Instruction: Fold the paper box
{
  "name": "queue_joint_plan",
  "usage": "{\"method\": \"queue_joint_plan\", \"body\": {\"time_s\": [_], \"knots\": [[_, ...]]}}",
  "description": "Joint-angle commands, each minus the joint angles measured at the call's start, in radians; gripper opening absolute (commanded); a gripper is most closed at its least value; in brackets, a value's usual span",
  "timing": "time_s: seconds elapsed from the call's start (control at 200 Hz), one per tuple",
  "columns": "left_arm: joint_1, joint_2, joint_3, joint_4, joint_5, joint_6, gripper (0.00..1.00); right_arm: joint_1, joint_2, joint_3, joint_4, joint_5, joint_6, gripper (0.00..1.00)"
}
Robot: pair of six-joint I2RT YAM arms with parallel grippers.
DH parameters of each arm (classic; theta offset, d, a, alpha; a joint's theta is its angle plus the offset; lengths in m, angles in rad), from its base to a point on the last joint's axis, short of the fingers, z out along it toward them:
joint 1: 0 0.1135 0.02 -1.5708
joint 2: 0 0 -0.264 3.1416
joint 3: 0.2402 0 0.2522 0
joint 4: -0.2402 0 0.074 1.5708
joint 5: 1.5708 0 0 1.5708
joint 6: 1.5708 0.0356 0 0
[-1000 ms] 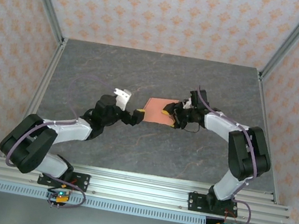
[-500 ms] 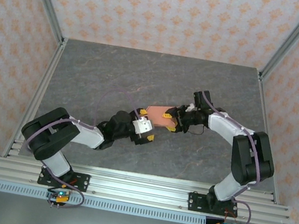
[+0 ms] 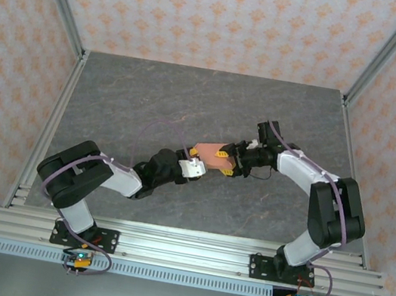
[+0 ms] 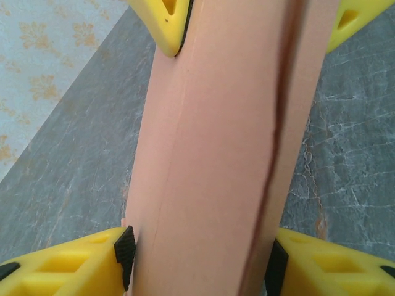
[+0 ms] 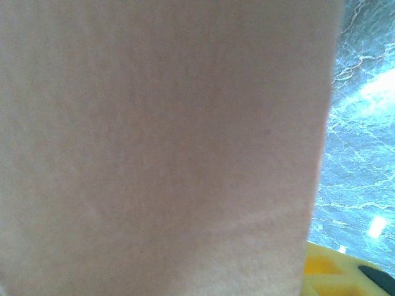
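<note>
salmon-orange paper box held between both arms near the middle of the grey marbled table. left gripper clamps its left end; right gripper clamps its right end.

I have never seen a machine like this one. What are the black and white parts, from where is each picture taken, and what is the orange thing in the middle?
They are two robot arms, the left arm and the right arm, bolted at the near edge of a grey table. The wide picture is taken from above and behind them; the two close pictures come from a camera on each wrist. Each arm ends in a pincer with two yellow fingers. The left pincer and the right pincer each grip one end of the paper box, a piece of salmon-orange cardboard, so it is held between them. Whether it touches the table, I cannot tell.
</note>
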Motion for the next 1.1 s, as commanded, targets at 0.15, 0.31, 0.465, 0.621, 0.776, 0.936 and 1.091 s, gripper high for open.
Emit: {"method": "queue_joint_plan", "body": {"time_s": [0.15,0.31,0.465,0.621,0.776,0.936,1.091], "knots": [[-0.010,-0.013,0.049,-0.012,-0.079,0.034,0.50,-0.001,-0.038,-0.006,-0.079,-0.012,0.037,0.55],[-0.011,-0.114,0.090,-0.243,-0.079,0.046,0.46,-0.003,-0.058,0.029,-0.095,0.025,-0.010,0.64],[-0.011,-0.214,0.075,-0.348,-0.109,0.029,0.47,-0.022,-0.086,0.072,-0.170,0.096,-0.084,0.70],[-0.011,-0.280,0.175,-0.646,-0.092,0.020,0.47,-0.083,-0.154,0.086,-0.206,0.139,-0.244,0.72],[-0.012,-0.267,0.258,-0.838,-0.106,-0.024,0.47,-0.145,-0.274,0.058,-0.212,0.234,-0.475,0.74],[-0.012,-0.238,0.319,-0.991,-0.061,-0.013,0.47,-0.151,-0.472,-0.092,0.081,0.329,-0.621,0.76],[-0.008,-0.171,0.424,-1.110,-0.090,-0.013,0.47,-0.136,-0.723,-0.336,0.345,0.522,-1.011,0.73]]}}
